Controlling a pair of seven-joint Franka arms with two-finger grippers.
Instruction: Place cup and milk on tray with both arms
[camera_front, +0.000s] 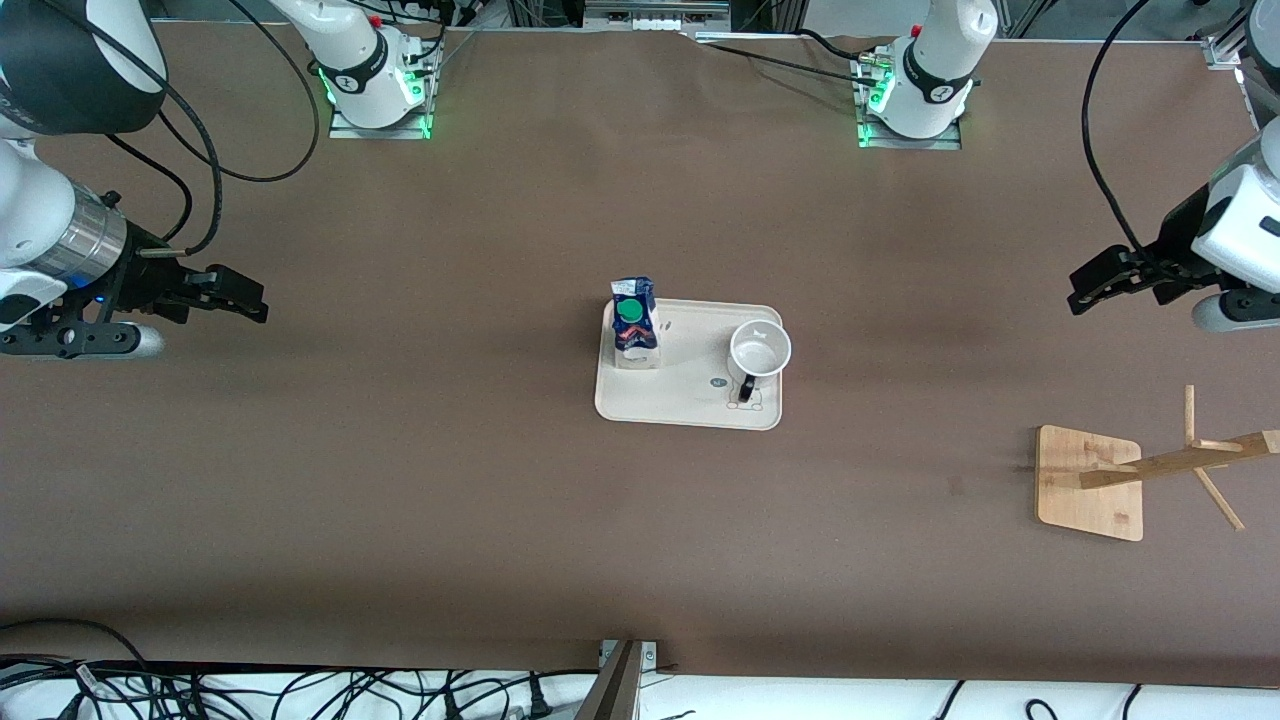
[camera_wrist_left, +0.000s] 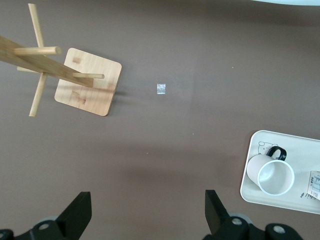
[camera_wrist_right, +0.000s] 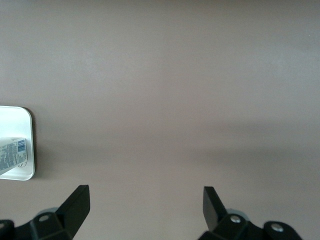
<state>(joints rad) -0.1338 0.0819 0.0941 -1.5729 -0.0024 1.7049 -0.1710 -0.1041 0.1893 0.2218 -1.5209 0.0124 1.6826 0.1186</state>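
Wooden rack (camera_front: 1120, 478): nearest the front camera; square base flat on the worktop (camera_front: 400, 480) toward the left arm's end, its pegged post running out of the front view's edge. Nothing hangs on the pegs that show.
Tray (camera_front: 680, 400): cream, rimmed, mid-worktop, farther from the front camera than the rack. Holds two items.
Milk (camera_front: 634, 320): upright in the tray's corner toward the right arm's end, green cap up; print too small to read.
Cup (camera_front: 760, 352): upright on the tray's end toward the left arm, apart from the milk, black handle pointing toward the front camera. Interior looks empty. Face hidden from the front view.
Tray drawing: partly covered by the cup's handle.
Small pale scrap (camera_wrist_left: 161, 88): on the worktop near the rack base; cannot be identified.
Left tool (camera_wrist_left: 148, 212): over bare worktop at the left arm's end, fingers spread wide, nothing between them.
Right tool (camera_wrist_right: 146, 209): over bare worktop at the right arm's end, fingers wide apart, empty.
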